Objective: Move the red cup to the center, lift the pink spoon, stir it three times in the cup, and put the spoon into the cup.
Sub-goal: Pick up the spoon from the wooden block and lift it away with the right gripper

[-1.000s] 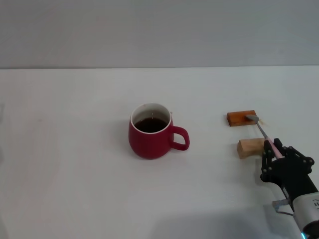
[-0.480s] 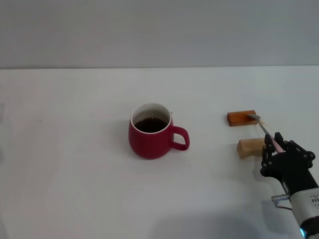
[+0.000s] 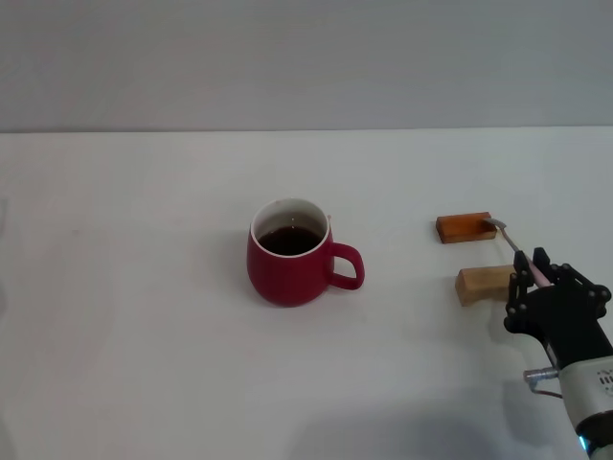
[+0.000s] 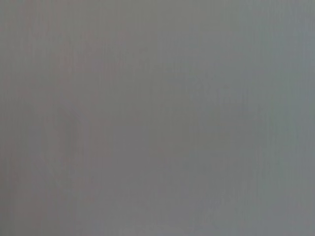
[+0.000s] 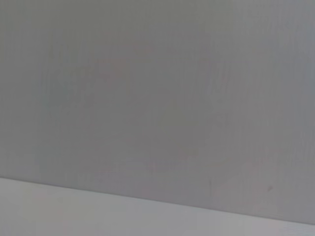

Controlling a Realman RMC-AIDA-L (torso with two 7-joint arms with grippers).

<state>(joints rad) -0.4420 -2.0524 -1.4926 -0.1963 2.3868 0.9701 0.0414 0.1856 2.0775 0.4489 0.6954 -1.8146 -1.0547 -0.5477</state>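
The red cup (image 3: 287, 265) stands upright near the middle of the white table (image 3: 144, 364), its handle to the right, with dark liquid inside. My right gripper (image 3: 538, 273) is at the right side, shut on the pink spoon (image 3: 524, 258). The spoon's pink handle is between the fingers and its grey bowl points away, over the orange-brown block (image 3: 465, 228). The spoon is lifted slightly off the table. The left gripper is out of view. The left wrist view shows only a blank grey surface, the right one also a lighter strip along the bottom.
The orange-brown flat block and the light wooden block lie on the table right of the cup, just in front of my right gripper. A grey wall (image 3: 306, 57) rises behind the table's far edge.
My right gripper, holding the spoon, has moved slightly right and up; the spoon's bowl has shifted right along the orange-brown block. The cup has not moved.
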